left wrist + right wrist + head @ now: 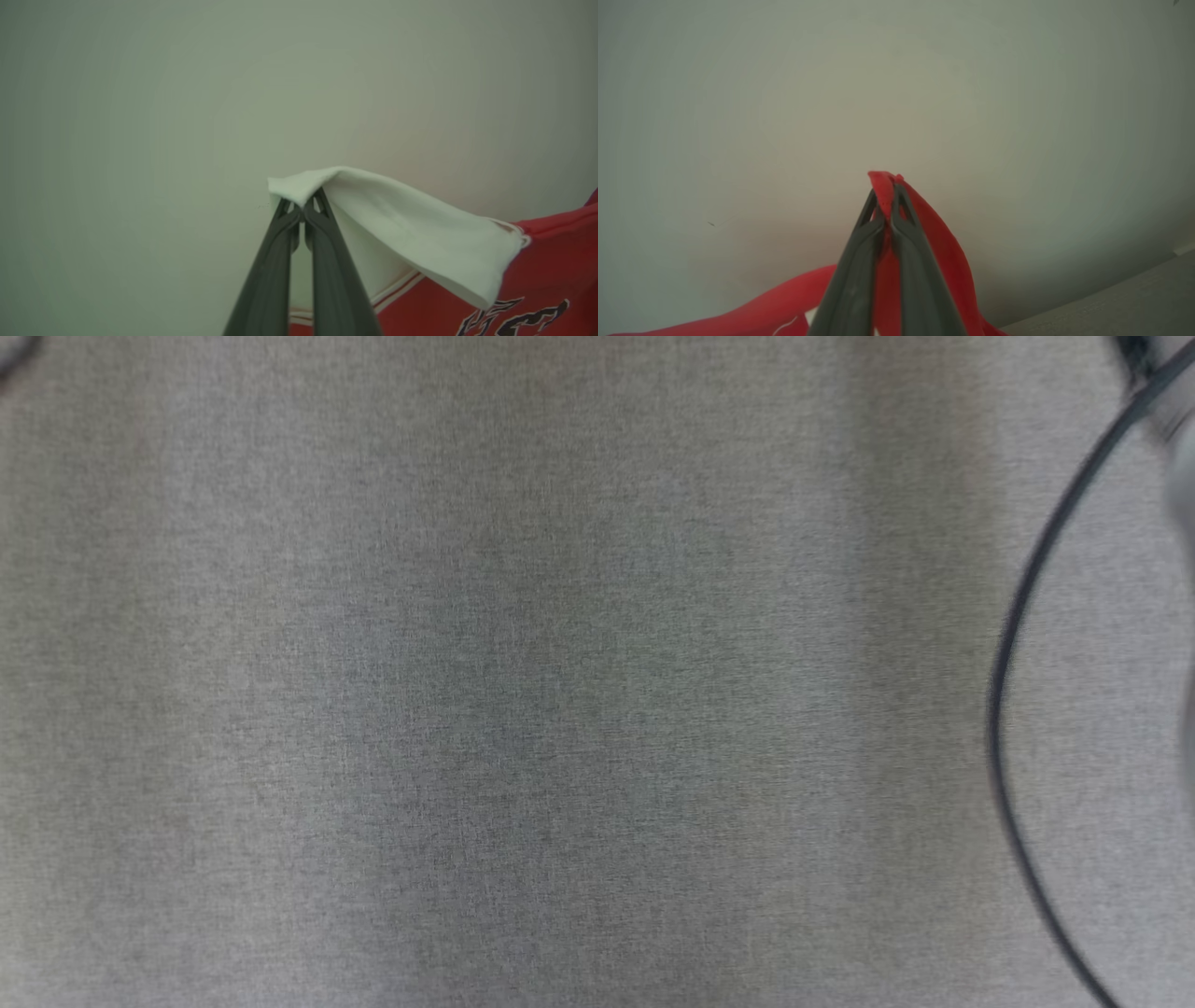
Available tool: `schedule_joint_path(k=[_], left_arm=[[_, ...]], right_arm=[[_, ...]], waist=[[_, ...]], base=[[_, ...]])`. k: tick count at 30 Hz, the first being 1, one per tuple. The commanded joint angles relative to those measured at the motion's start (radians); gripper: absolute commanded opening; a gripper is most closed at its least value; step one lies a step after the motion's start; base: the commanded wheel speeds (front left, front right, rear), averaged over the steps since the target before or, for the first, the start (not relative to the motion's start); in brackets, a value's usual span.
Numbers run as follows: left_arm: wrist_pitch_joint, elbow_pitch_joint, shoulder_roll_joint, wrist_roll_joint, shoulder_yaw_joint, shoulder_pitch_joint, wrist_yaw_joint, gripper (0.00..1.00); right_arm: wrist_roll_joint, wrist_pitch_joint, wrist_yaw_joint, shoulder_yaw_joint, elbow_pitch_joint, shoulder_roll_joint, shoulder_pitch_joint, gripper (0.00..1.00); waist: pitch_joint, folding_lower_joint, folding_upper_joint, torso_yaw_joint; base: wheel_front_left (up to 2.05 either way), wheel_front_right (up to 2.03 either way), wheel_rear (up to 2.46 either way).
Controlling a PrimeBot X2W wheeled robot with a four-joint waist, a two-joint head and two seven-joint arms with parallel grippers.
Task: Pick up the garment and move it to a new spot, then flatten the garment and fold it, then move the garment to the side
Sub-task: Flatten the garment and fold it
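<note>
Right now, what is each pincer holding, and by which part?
Both hold the garment: left pincer pinches its white part, right pincer its red edge.

You are working indoors at a surface covered in grey woven cloth, beside a plain pale wall; whether home or lab, you cannot tell.

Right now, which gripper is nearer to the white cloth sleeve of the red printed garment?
Left. The left gripper is shut on the white cloth sleeve, pinching its folded edge. The right gripper is shut on a red fold of the garment instead.
</note>
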Motion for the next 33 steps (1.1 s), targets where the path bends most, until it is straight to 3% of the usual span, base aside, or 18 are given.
schedule_joint_path(k=[1, 8, 12, 20, 22, 26, 33], left_arm=[[-0.01, -0.034, 0.011, -0.01, 0.011, 0.05, 0.004, 0.0], [-0.008, -0.336, 0.062, -0.067, 0.109, 0.416, 0.069, 0.0], [-0.008, -0.593, 0.089, -0.117, 0.173, 0.753, 0.143, 0.0], [-0.009, -0.932, 0.08, -0.163, 0.232, 1.273, 0.273, 0.0], [-0.009, -1.009, 0.053, -0.178, 0.258, 1.437, 0.311, 0.0], [-0.009, -1.072, 0.011, -0.17, 0.285, 1.629, 0.337, 0.0], [-0.01, -1.092, -0.074, -0.171, 0.329, 1.851, 0.328, 0.0]], right_arm=[[0.03, 0.008, 0.0, 0.021, -0.035, 0.0, 0.05, 0.0], [0.206, 0.029, 0.0, 0.131, -0.242, -0.022, 0.359, 0.0], [0.342, 0.036, 0.0, 0.18, -0.402, -0.05, 0.611, 0.0], [0.464, 0.01, 0.0, 0.211, -0.627, -0.106, 0.983, 0.0], [0.501, 0.005, 0.0, 0.2, -0.675, -0.11, 1.108, 0.0], [0.521, -0.003, 0.0, 0.171, -0.719, -0.118, 1.27, 0.0], [0.525, 0.03, 0.0, 0.123, -0.782, -0.136, 1.48, 0.0]], waist=[[-0.019, -0.0003, -0.0002, -0.009], [-0.107, -0.0003, -0.0002, -0.026], [-0.178, -0.0003, -0.0002, -0.03], [-0.272, -0.0003, -0.0002, -0.019], [-0.307, -0.0003, -0.0002, -0.014], [-0.359, -0.0003, -0.0002, -0.008], [-0.422, -0.0003, -0.0002, 0.006]], base=[[0.0, 0.0, 0.0], [0.0, 0.0, 0.0], [0.0, 0.0, 0.0], [0.0, 0.0, 0.0], [0.0, 0.0, 0.0], [0.0, 0.0, 0.0], [0.0, 0.0, 0.0]])
